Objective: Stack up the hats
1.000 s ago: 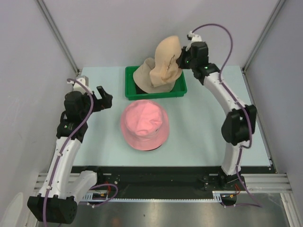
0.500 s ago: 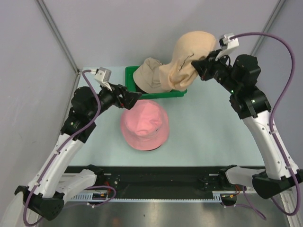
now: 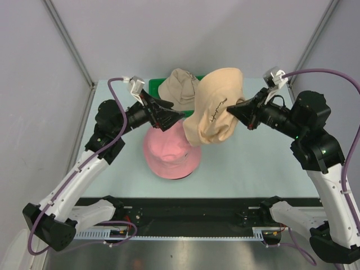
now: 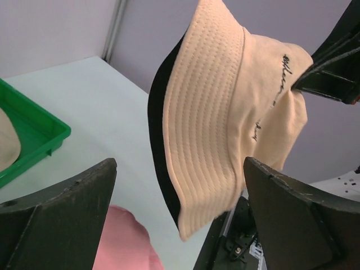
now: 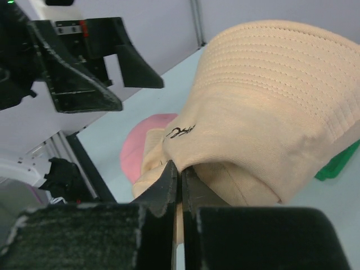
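Note:
My right gripper (image 3: 235, 107) is shut on the crown of a beige hat (image 3: 215, 107) and holds it in the air, its brim hanging just right of the pink hat (image 3: 170, 149) on the table. In the right wrist view the jaws (image 5: 180, 171) pinch the beige fabric (image 5: 264, 112), with the pink hat (image 5: 143, 140) below. My left gripper (image 3: 171, 112) is open and empty, pointing at the hanging hat. In the left wrist view the hat's brim (image 4: 219, 124) hangs between my fingers. A second beige hat (image 3: 179, 87) lies in the green tray (image 3: 154, 85).
The green tray stands at the back of the table, its corner seen in the left wrist view (image 4: 34, 135). Grey walls close in the table on three sides. The black front rail (image 3: 185, 208) runs along the near edge.
My right arm has swung the beige hat from above the tray forward and up, beside the pink hat. My left arm has reached right toward the hat, its gripper open.

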{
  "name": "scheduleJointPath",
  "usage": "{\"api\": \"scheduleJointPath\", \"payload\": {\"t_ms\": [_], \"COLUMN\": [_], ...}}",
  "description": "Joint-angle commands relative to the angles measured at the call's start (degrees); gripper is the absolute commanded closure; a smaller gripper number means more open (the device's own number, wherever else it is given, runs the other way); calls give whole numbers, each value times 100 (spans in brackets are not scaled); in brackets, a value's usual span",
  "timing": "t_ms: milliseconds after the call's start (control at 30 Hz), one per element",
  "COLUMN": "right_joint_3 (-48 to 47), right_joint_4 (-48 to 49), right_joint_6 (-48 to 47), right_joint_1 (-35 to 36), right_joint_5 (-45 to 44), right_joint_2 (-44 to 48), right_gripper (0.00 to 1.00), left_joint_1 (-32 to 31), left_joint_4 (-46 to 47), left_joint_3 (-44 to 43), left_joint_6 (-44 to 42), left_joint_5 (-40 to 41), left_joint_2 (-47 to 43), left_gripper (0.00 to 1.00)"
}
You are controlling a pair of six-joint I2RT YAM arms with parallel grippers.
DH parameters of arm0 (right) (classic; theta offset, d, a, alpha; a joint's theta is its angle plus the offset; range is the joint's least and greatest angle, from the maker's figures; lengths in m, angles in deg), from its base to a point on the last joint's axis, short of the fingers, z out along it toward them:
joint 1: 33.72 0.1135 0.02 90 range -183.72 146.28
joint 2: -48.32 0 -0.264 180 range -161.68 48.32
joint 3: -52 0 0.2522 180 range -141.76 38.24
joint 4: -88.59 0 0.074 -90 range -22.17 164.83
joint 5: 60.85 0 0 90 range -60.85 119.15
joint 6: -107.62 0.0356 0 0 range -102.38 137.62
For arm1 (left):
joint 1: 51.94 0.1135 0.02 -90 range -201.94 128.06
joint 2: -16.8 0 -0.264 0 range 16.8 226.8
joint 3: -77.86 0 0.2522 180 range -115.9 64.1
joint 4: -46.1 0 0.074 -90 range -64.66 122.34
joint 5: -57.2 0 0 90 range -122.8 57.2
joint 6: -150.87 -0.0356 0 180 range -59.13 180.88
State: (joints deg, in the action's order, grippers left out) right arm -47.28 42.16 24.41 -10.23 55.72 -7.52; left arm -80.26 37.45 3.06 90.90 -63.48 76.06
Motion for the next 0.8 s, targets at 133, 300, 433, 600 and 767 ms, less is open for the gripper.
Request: {"api": "scheduleJointPath", "payload": {"t_ms": [133, 300, 433, 600, 767], "right_joint_3": [-71, -35, 0, 0, -9], "right_joint_4": [23, 32, 6, -91, -108], "right_joint_6": [-2, -2, 7, -28, -63], "right_joint_1": [86, 104, 112, 121, 182], "right_joint_5": [1139, 1228, 1290, 1167, 842], "right_joint_2": [161, 169, 152, 117, 46], "right_gripper": [100, 100, 100, 100, 100], "left_joint_1": [-508, -631, -640, -640, -640], "left_joint_4": [711, 1080, 1457, 1494, 739], "left_joint_3": [-14, 170, 294, 443, 680], "left_joint_6": [241, 408, 566, 646, 435], "left_joint_5": [-404, -501, -649, -720, -238], "left_joint_2": [331, 323, 331, 218, -292], "left_gripper": [0, 6, 29, 76, 100]}}
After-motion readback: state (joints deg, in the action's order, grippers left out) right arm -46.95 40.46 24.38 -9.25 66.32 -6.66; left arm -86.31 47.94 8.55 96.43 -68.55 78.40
